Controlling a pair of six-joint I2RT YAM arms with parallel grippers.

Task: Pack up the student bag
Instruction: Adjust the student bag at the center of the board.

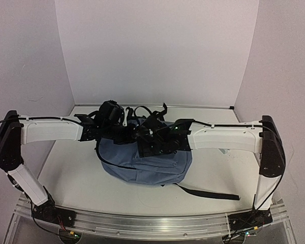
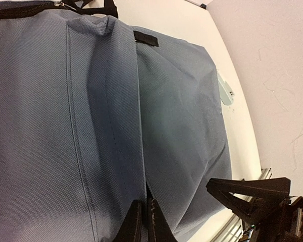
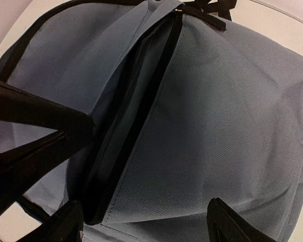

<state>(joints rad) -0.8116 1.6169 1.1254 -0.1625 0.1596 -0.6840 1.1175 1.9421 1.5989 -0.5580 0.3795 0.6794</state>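
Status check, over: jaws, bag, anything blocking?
Left gripper jaws shut at a fabric fold. Right gripper jaws open over the zipper. Student bag lying mid-table. Loose strap trails near right.

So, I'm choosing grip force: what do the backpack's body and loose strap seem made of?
The student bag: matte slate-blue woven fabric, probably nylon or polyester; fine weave grain and soft folds show. Its strap: flat black webbing, apparently, lying limp.
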